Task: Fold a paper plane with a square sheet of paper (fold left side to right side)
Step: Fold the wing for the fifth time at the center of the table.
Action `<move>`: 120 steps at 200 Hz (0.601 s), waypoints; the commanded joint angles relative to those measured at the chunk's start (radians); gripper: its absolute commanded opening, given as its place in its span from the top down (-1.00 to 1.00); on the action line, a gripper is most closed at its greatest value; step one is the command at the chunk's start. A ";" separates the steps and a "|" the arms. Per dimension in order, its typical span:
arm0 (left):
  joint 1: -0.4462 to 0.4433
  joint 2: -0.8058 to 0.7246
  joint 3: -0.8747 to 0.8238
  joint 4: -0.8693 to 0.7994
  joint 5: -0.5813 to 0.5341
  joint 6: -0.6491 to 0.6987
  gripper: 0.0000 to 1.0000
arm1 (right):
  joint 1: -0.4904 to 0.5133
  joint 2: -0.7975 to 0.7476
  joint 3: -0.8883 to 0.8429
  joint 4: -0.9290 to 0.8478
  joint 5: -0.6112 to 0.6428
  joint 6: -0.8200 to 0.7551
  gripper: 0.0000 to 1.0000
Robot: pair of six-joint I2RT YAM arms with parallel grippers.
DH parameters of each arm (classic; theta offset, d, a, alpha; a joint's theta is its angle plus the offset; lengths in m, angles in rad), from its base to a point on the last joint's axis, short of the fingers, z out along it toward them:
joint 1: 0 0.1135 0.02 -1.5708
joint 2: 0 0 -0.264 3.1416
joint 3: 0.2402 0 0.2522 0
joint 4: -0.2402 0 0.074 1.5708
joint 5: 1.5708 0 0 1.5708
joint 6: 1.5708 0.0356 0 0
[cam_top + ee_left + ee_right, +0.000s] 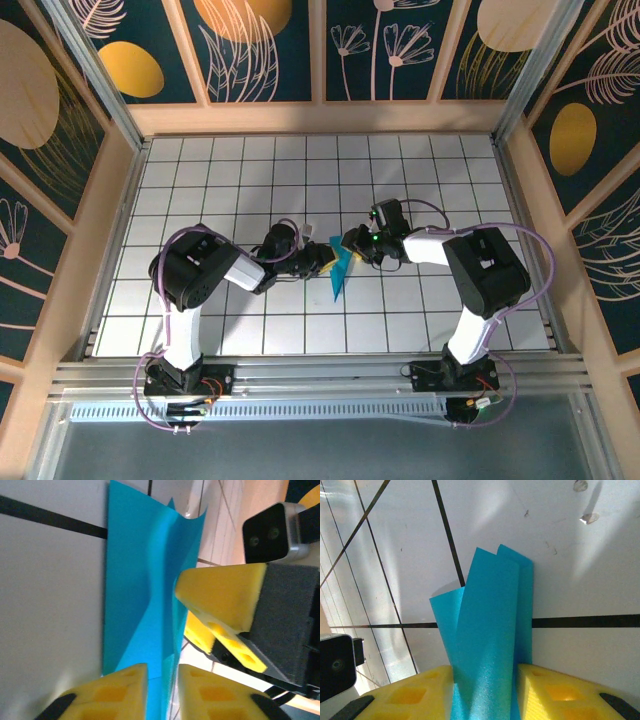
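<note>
The paper plane (339, 272) is a slim, pointed piece of creased cyan paper near the table's middle, its tip toward the near edge. My left gripper (328, 258) meets it from the left and my right gripper (350, 243) from the right, at its far end. In the left wrist view the folded paper (135, 595) runs between my left gripper's (162, 692) narrow jaws, and the right gripper's yellow fingers (220, 595) press its raised flap. In the right wrist view the paper's layers (490, 620) stand up between my right gripper's (485, 695) jaws, which are part open.
The white tiled floor (250, 180) with black grid lines spreads around both arms. Wooden walls (320, 118) close the back and sides, and a metal rail (320, 375) runs along the near edge. The left arm's camera housing (335, 665) sits close beside my right fingers.
</note>
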 commanded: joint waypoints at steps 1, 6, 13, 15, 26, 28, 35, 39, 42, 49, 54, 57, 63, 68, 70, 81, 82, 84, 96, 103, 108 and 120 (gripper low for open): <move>0.007 0.012 0.023 -0.076 -0.022 0.042 0.67 | 0.017 0.038 0.004 -0.046 0.042 -0.019 0.22; 0.006 0.011 0.024 -0.087 -0.024 0.045 0.69 | 0.017 0.038 0.003 -0.046 0.042 -0.018 0.22; 0.007 0.012 0.027 -0.099 -0.029 0.051 0.72 | 0.017 0.039 0.004 -0.046 0.042 -0.018 0.22; 0.007 0.012 0.027 -0.100 -0.028 0.052 0.73 | 0.017 0.039 0.003 -0.045 0.042 -0.018 0.22; 0.008 0.014 0.030 -0.110 -0.032 0.056 0.76 | 0.017 0.040 0.005 -0.045 0.042 -0.018 0.22; 0.007 0.016 0.030 -0.111 -0.032 0.057 0.76 | 0.017 0.040 0.006 -0.046 0.042 -0.018 0.22; 0.006 0.016 0.032 -0.114 -0.033 0.058 0.78 | 0.016 0.041 0.005 -0.046 0.041 -0.019 0.22; 0.007 0.019 0.033 -0.117 -0.035 0.059 0.78 | 0.017 0.040 0.006 -0.046 0.041 -0.019 0.22; 0.007 0.019 0.035 -0.120 -0.035 0.061 0.79 | 0.018 0.040 0.007 -0.046 0.041 -0.019 0.22; 0.007 0.022 0.036 -0.126 -0.038 0.062 0.79 | 0.018 0.043 0.007 -0.046 0.039 -0.020 0.22; 0.007 0.023 0.039 -0.129 -0.039 0.064 0.80 | 0.019 0.042 0.008 -0.046 0.039 -0.020 0.22; 0.006 0.025 0.039 -0.132 -0.039 0.066 0.80 | 0.018 0.042 0.010 -0.045 0.039 -0.020 0.22; 0.007 0.026 0.044 -0.141 -0.041 0.072 0.81 | 0.019 0.043 0.011 -0.047 0.038 -0.021 0.22; 0.007 0.026 0.045 -0.152 -0.045 0.073 0.81 | 0.019 0.042 0.012 -0.048 0.038 -0.021 0.22; 0.007 0.026 0.047 -0.156 -0.046 0.074 0.82 | 0.020 0.043 0.013 -0.048 0.037 -0.021 0.22; 0.006 0.026 0.048 -0.169 -0.053 0.075 0.84 | 0.019 0.040 0.015 -0.051 0.038 -0.022 0.22; 0.006 0.027 0.047 -0.170 -0.053 0.075 0.84 | 0.019 0.040 0.015 -0.052 0.037 -0.022 0.22; 0.006 0.027 0.046 -0.173 -0.054 0.075 0.85 | 0.019 0.041 0.015 -0.051 0.038 -0.023 0.22; 0.007 0.019 0.037 -0.182 -0.063 0.073 0.87 | 0.019 0.036 0.019 -0.052 0.038 -0.022 0.22; 0.007 0.015 0.031 -0.187 -0.071 0.072 0.88 | 0.018 0.033 0.021 -0.054 0.038 -0.023 0.22; 0.007 0.013 0.025 -0.192 -0.077 0.070 0.89 | 0.018 0.030 0.021 -0.053 0.038 -0.023 0.21; 0.007 0.010 0.018 -0.200 -0.083 0.066 0.91 | 0.017 0.025 0.022 -0.047 0.035 -0.019 0.21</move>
